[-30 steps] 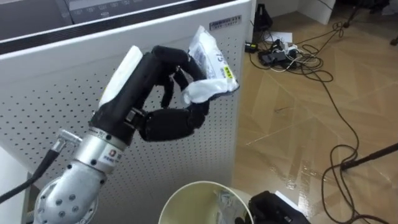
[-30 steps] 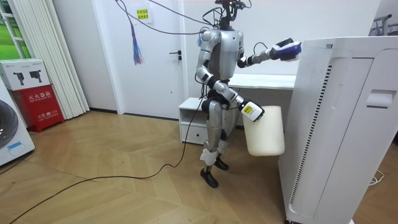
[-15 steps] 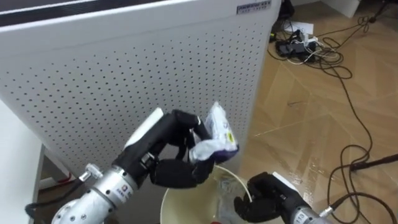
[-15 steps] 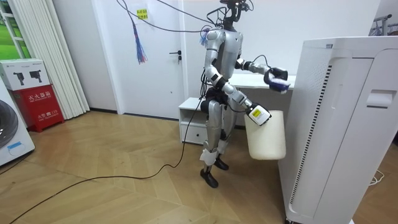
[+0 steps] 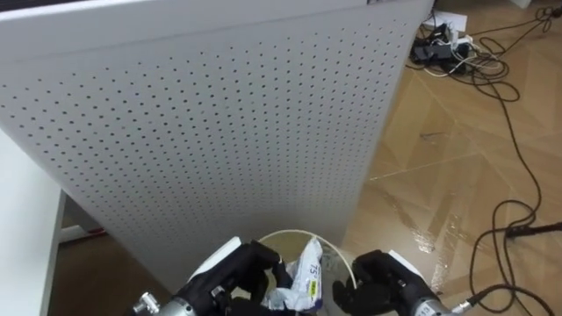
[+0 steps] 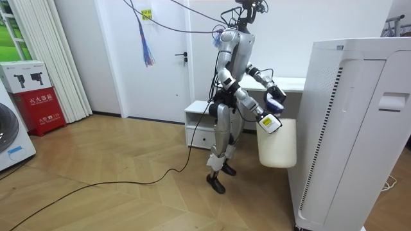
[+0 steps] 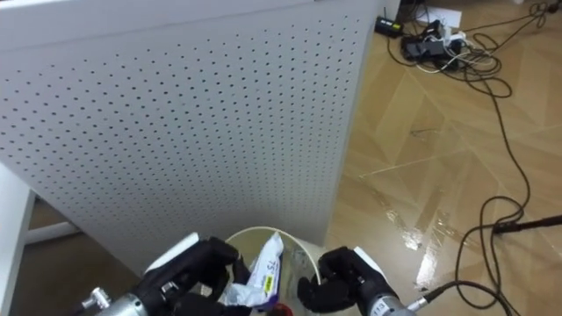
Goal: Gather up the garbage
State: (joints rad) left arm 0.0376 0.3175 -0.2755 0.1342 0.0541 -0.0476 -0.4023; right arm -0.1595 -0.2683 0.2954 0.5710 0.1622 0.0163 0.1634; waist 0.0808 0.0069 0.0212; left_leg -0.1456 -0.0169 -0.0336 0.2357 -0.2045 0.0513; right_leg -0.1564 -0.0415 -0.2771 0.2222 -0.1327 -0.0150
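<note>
A crumpled white plastic packet (image 5: 306,277) with a yellow mark sits in my left hand (image 5: 239,279), whose dark fingers are curled round it. The hand holds it right at the mouth of a cream waste bin (image 5: 291,235), partly inside the rim. My right hand (image 5: 381,279) grips the bin's rim on its right side. In the room view I stand beside a tall white appliance with the bin (image 6: 277,142) held out in front at hip height, and the left hand (image 6: 276,99) is just above it. Some rubbish lies inside the bin, mostly hidden.
The white perforated appliance panel (image 5: 219,114) stands close in front of the bin. A tangle of cables and a power strip (image 5: 457,53) lies on the wood floor at the far right. A white table edge (image 5: 26,246) is at the left.
My left hand has come down with the packet from beside the appliance's top to the bin's mouth. The head camera has tipped downward. The right hand still holds the bin.
</note>
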